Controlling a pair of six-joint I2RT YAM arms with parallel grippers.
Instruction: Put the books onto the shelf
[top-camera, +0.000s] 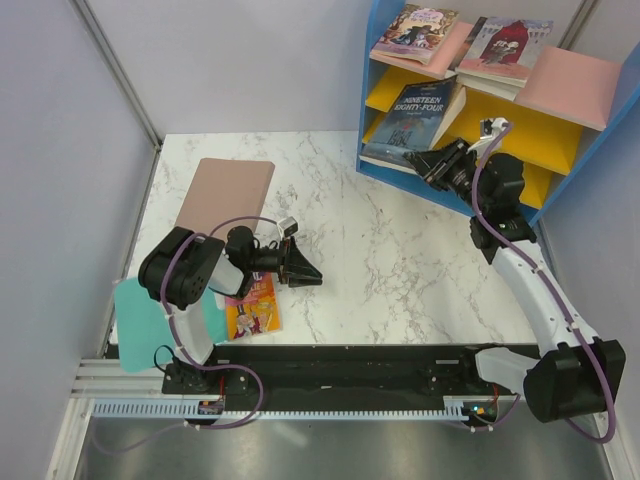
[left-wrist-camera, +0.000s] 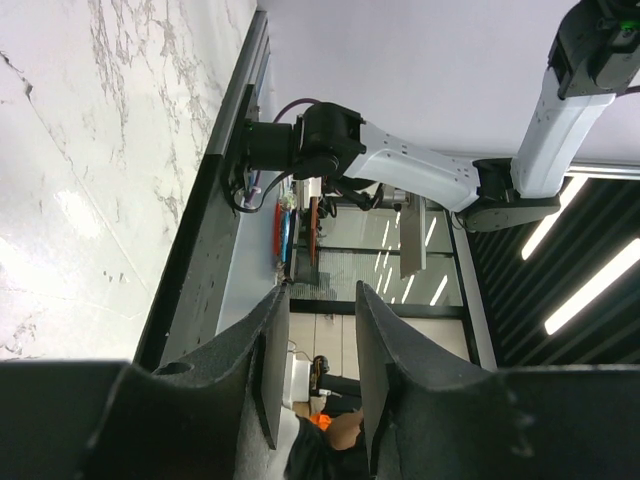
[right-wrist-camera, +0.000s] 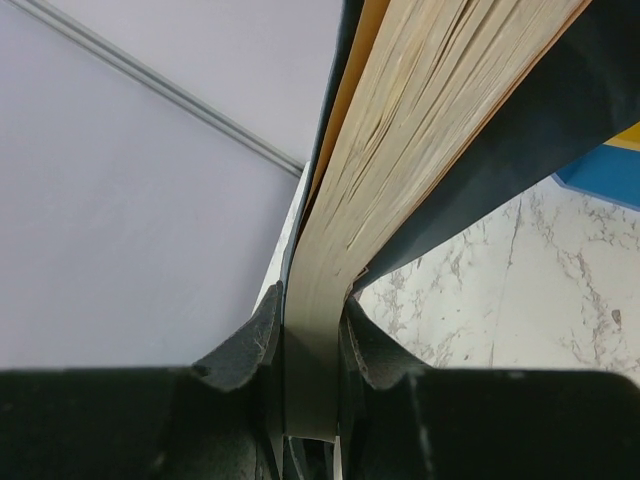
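Both fingers of my right claw (right-wrist-camera: 312, 335) are nipped close on the page edge of the Nineteen Eighty-Four book (top-camera: 415, 115). It is a corner hold, I judge, to slide it up the slanted yellow board of the shelf (top-camera: 520, 140), where it leans, stretching away from me. My left claw (top-camera: 303, 272) gapes half-wide, empty.

The dark blue book (top-camera: 412, 118) reads "NINETEEN EIGHTY-FOUR" on its cover; other titles illegible.
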